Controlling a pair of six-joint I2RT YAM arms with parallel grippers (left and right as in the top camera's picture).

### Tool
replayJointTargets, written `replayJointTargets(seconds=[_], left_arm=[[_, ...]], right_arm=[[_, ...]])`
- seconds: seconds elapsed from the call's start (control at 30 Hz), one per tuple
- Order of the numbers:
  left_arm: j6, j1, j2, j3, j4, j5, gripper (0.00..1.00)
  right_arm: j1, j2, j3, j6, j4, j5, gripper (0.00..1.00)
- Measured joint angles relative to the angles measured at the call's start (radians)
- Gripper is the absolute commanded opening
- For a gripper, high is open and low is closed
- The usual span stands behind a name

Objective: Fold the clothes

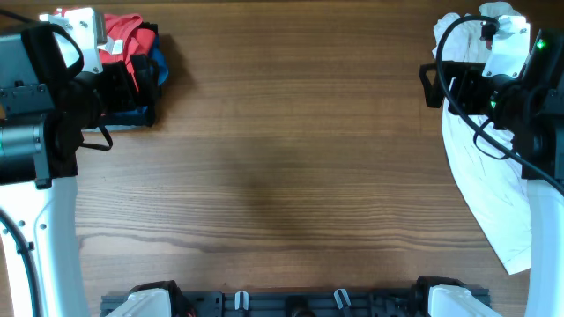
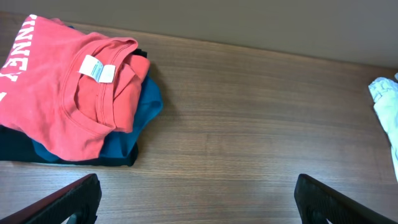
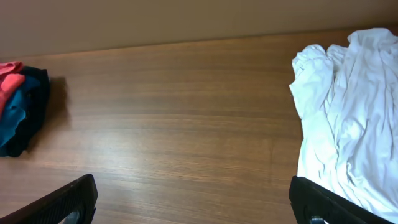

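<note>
Dark fingertips of my left pincer (image 2: 197, 202) frame the bottom of its view, spread wide and holding nothing; my right pincer (image 3: 191, 202) is just as wide and empty. A red T-shirt (image 2: 56, 93) lies folded on a blue garment (image 2: 148, 106) and a dark garment (image 2: 15, 149), upper left of the overhead frame. A white garment (image 3: 348, 118) sprawls rumpled at the right edge. I judge it comes next: grip it, draw it to the middle of the table (image 1: 282, 158), spread it flat.
</note>
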Motion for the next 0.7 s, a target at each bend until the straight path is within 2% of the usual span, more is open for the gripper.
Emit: replayJointTargets(seconds=[0.53,0.63,0.7], left_arm=[[0.000,0.000,-0.034,-0.002,0.009,0.000,1.00],[0.002,0.000,-0.109,-0.044,0.109,0.000,1.00],[0.005,0.000,-0.225,-0.151,0.253,0.000,1.00]], right_arm=[[0.000,0.000,0.000,0.000,0.000,0.000,1.00],[0.000,0.000,0.000,0.000,0.000,0.000,0.99],[0.000,0.000,0.000,0.000,-0.001,0.000,0.99]])
